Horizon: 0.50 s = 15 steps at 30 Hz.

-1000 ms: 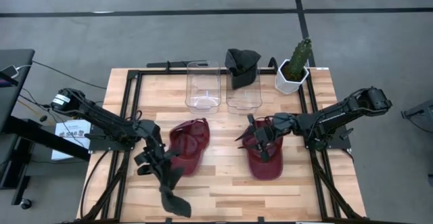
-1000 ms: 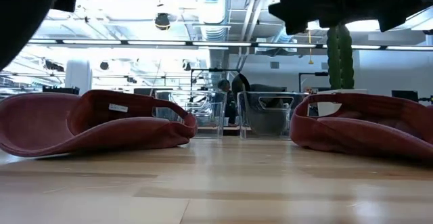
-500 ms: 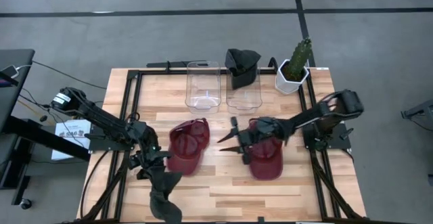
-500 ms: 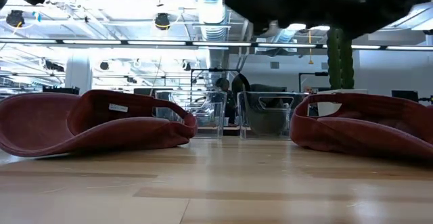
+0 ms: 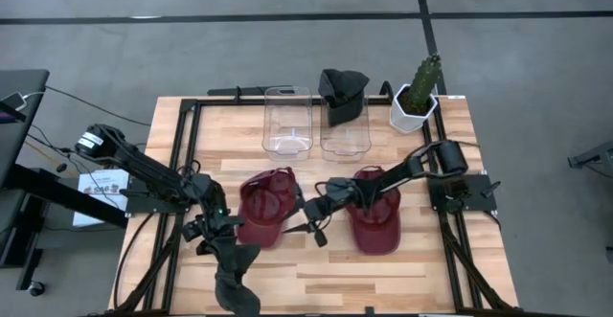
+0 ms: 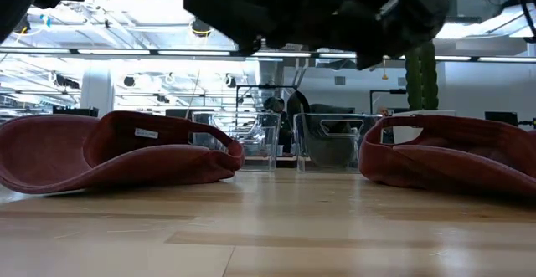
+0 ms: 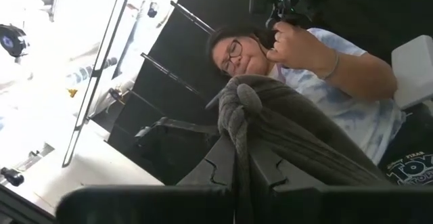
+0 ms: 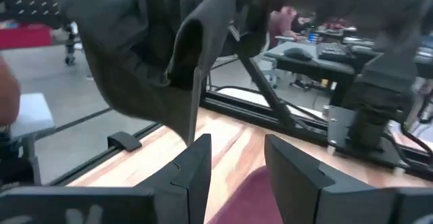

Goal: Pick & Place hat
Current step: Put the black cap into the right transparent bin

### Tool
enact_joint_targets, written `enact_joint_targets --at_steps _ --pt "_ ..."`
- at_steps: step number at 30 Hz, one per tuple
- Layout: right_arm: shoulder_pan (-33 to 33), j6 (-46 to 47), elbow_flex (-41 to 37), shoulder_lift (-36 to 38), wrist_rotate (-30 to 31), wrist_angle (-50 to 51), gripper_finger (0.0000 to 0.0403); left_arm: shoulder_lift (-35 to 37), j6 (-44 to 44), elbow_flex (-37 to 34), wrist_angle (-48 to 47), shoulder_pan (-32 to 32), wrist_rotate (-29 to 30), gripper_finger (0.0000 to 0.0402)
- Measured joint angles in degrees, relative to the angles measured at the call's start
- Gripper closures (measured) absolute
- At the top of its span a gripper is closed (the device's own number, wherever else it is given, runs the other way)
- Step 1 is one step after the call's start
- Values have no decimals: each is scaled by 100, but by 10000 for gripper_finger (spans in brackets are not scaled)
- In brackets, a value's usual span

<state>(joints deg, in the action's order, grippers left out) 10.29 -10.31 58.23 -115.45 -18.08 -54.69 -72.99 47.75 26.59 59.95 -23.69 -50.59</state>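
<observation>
One slatted wooden table (image 5: 316, 269) carries two soft maroon hats (image 5: 265, 207) mid-surface, two clear plastic bins (image 5: 287, 121) and one potted cactus (image 5: 418, 92) along the far edge. At the near edge, the left gripper (image 5: 222, 255) is pressed together, pinching one limp dark grey hat (image 5: 235, 283). The right gripper (image 5: 308, 226), fingers spread, hovers between the maroon hats.

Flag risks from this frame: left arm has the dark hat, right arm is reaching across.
1. The left gripper is shut on the dark hat, which hangs limp near the table's front edge; a weak pinch could drop it.
2. The right gripper, open, reaches between the two red caps and could snag either.
3. The arms are converging; a mistimed handover risks contact between them.
</observation>
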Motion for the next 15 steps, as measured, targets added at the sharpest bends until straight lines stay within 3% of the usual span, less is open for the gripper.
enact_joint_targets --at_steps 9,15 --pt "-37 -260 783 -204 -1132 967 283 -22 -1 0 122 -2 -1 392" --pt "-55 -665 1130 -202 -1267 1687 290 -20 -19 0 683 -2 439 392"
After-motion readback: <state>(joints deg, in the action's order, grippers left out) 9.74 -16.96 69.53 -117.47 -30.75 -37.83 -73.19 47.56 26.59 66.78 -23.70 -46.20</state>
